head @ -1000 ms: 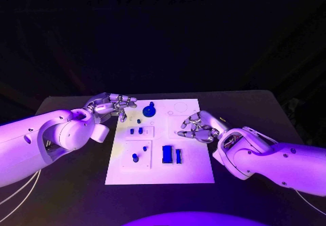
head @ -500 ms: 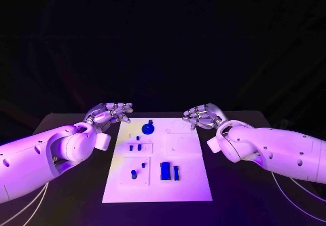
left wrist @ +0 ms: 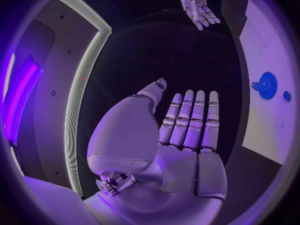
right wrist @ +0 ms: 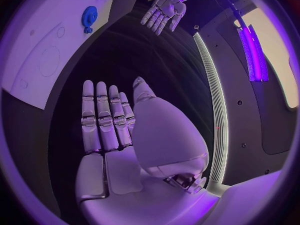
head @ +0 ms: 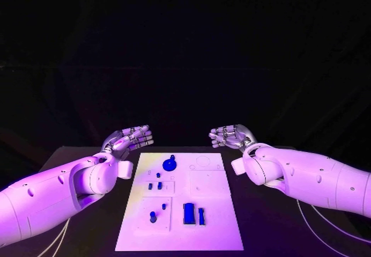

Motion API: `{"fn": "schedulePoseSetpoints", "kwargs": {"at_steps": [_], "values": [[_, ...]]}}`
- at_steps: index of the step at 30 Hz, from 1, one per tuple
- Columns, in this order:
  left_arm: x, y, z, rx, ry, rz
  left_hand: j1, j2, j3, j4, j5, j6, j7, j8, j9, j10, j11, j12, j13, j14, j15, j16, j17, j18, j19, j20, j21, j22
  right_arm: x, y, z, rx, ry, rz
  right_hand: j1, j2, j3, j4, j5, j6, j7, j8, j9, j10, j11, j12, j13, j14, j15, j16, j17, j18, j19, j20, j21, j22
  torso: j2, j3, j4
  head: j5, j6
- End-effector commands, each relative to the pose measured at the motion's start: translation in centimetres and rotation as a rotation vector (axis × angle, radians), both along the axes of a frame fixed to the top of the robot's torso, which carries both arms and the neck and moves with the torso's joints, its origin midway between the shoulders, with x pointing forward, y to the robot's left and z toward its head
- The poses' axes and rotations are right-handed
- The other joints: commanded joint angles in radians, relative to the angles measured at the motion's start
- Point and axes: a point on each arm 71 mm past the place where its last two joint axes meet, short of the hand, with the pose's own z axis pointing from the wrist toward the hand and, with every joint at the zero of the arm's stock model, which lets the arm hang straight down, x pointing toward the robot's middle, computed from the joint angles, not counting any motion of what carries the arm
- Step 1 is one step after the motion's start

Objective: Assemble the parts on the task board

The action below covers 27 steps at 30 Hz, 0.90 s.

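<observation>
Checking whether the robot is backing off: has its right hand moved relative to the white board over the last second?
Yes. The right hand has left the board's right side and now hangs past its far edge, holding nothing.

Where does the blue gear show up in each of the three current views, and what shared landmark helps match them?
Head view: the blue gear sits on the far part of the white task board, left of its middle.
Left wrist view: the gear is on the board beyond the left hand.
Right wrist view: the gear is on the board beyond the right hand.
Shared landmark: the white board.
</observation>
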Motion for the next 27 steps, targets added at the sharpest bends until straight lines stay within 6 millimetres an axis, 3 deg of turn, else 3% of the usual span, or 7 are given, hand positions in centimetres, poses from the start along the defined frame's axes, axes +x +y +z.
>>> {"fn": "schedulePoseSetpoints", "kwargs": {"at_steps": [1,2,12,13,14,15,27], "values": [[-0.2,-0.2,-0.1,0.005,-0.001,0.002,-0.401,0.050,-0.075,-0.057,-0.050,-0.266,-0.059,-0.050,-0.050,-0.285,-0.059,-0.091,-0.048,-0.256,-0.051,-0.051,-0.048,-0.042,-0.209,-0.085,-0.060,-0.069,-0.3,0.2,-0.1,0.013,-0.002,-0.005,-0.454,0.003,0.029,-0.072,-0.055,-0.285,-0.053,-0.049,-0.055,-0.324,-0.042,-0.051,-0.040,-0.325,-0.033,-0.058,-0.064,-0.051,-0.293,-0.066,-0.048,-0.138,-0.005,0.0010,-0.0036,0.006,-0.001],[-0.3,-0.3,-0.1,0.009,-0.001,0.006,-0.434,0.050,-0.081,-0.057,-0.054,-0.288,-0.063,-0.050,-0.050,-0.309,-0.063,-0.091,-0.048,-0.276,-0.056,-0.055,-0.048,-0.042,-0.226,-0.092,-0.065,-0.075,-0.5,0.4,-0.1,0.024,-0.003,-0.008,-0.494,0.003,0.029,-0.079,-0.060,-0.310,-0.058,-0.049,-0.059,-0.352,-0.046,-0.051,-0.044,-0.353,-0.103,-0.058,-0.069,-0.051,-0.319,-0.072,-0.048,-0.151,-0.009,0.0021,-0.0058,0.010,0.000],[-2.7,-1.9,-1.1,0.092,-0.016,0.101,-0.718,0.050,-0.133,-0.057,-0.156,-0.477,-0.105,-0.050,-0.050,-0.511,-0.105,-0.091,-0.048,-0.458,-0.162,-0.159,-0.048,-0.063,-0.375,-0.154,-0.107,-0.123,-4.7,3.1,-0.8,0.222,-0.008,-0.091,-0.815,0.003,0.029,-0.130,-0.100,-0.512,-0.096,-0.049,-0.098,-0.582,-0.133,-0.051,-0.125,-0.584,-0.103,-0.058,-0.114,-0.085,-0.527,-0.119,-0.048,-0.249,-0.059,0.0166,-0.0340,0.070,0.008],[-3.3,-2.2,-1.3,0.110,-0.021,0.121,-0.746,0.050,-0.139,-0.057,-0.156,-0.495,-0.109,-0.050,-0.050,-0.531,-0.109,-0.091,-0.048,-0.475,-0.162,-0.159,-0.048,-0.063,-0.389,-0.160,-0.111,-0.128,-5.3,3.4,-0.8,0.244,-0.006,-0.103,-0.848,0.003,0.029,-0.134,-0.104,-0.532,-0.168,-0.049,-0.172,-0.605,-0.133,-0.051,-0.125,-0.607,-0.103,-0.058,-0.119,-0.090,-0.549,-0.124,-0.048,-0.259,-0.061,0.0170,-0.0346,0.072,0.009],[-3.6,-2.4,-1.4,0.122,-0.024,0.134,-0.766,0.050,-0.143,-0.057,-0.156,-0.508,-0.112,-0.050,-0.050,-0.545,-0.112,-0.091,-0.048,-0.488,-0.162,-0.159,-0.048,-0.140,-0.400,-0.164,-0.115,-0.131,-5.6,3.6,-0.9,0.255,-0.005,-0.110,-0.871,0.003,0.029,-0.138,-0.175,-0.547,-0.168,-0.049,-0.172,-0.621,-0.133,-0.051,-0.125,-0.624,-0.103,-0.058,-0.122,-0.090,-0.563,-0.127,-0.048,-0.266,-0.061,0.0170,-0.0346,0.072,0.009],[-4.0,-2.6,-1.5,0.133,-0.028,0.146,-0.786,0.050,-0.147,-0.057,-0.156,-0.522,-0.184,-0.050,-0.050,-0.560,-0.184,-0.091,-0.048,-0.502,-0.162,-0.159,-0.048,-0.140,-0.411,-0.168,-0.118,-0.135,-5.9,3.7,-0.9,0.266,-0.004,-0.116,-0.893,0.003,0.029,-0.142,-0.175,-0.560,-0.168,-0.049,-0.172,-0.637,-0.133,-0.051,-0.125,-0.640,-0.103,-0.058,-0.125,-0.090,-0.578,-0.130,-0.048,-0.272,-0.061,0.0170,-0.0346,0.072,0.009],[-6.3,-3.7,-1.8,0.202,-0.054,0.221,-0.969,0.050,-0.236,-0.057,-0.156,-0.643,-0.184,-0.050,-0.050,-0.690,-0.184,-0.091,-0.048,-0.618,-0.162,-0.159,-0.048,-0.140,-0.507,-0.269,-0.188,-0.215,-6.6,4.0,-0.9,0.289,0.000,-0.131,-1.102,0.003,0.029,-0.226,-0.175,-0.691,-0.168,-0.049,-0.172,-0.786,-0.133,-0.051,-0.125,-0.789,-0.103,-0.058,-0.200,-0.170,-0.712,-0.209,-0.048,-0.336,-0.061,0.0170,-0.0346,0.072,0.009]]}}
